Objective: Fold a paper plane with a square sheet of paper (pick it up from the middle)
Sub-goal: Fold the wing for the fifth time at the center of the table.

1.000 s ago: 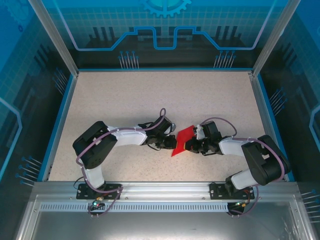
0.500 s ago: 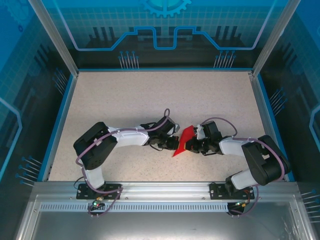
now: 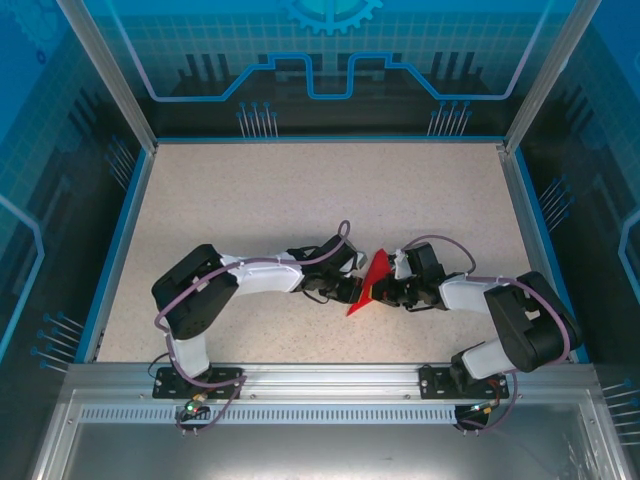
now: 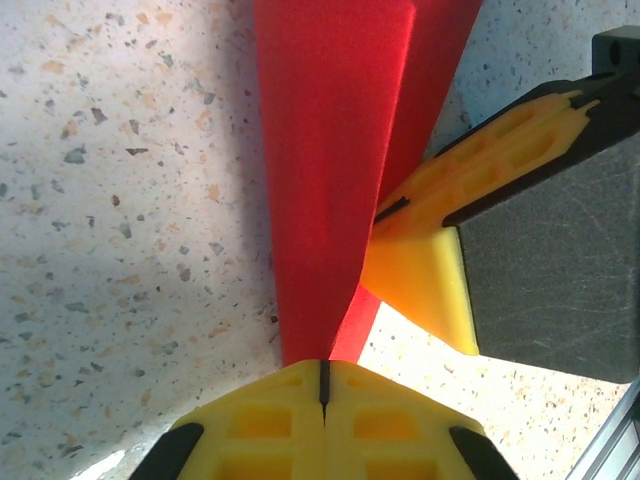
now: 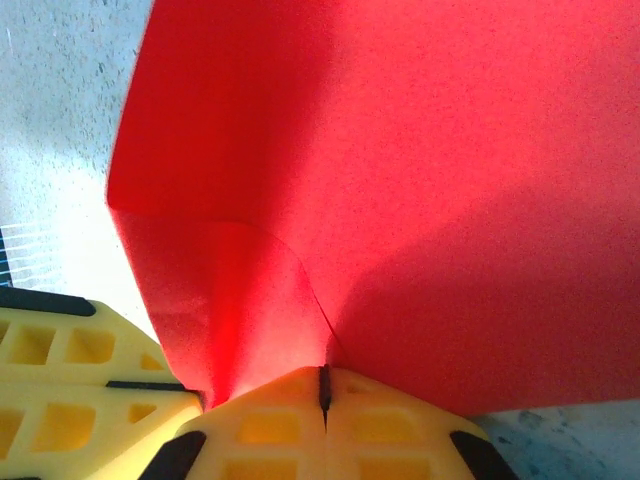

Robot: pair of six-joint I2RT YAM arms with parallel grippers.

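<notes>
Pinching red paper [image 3: 372,283] | left pincer [image 3: 358,291], right pincer [image 3: 384,292]; seemingly mid-air | speckled beige table [image 3: 300,200]; blue-panelled walls [image 3: 330,60]

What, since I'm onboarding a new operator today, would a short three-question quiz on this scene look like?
1. True or false: the left gripper and the right gripper are both shut on the red sheet of paper.
2. Pick one. The sheet is: A) lying flat, unfolded and untouched; B) bent into folds and pinched between the two grippers; C) crumpled into a ball.
3. Short answer: what colour are the fingertips in the wrist views?

Key:
1. True. In each wrist view the paper runs into the closed seam of the fingers.
2. B.
3. Yellow.
</notes>
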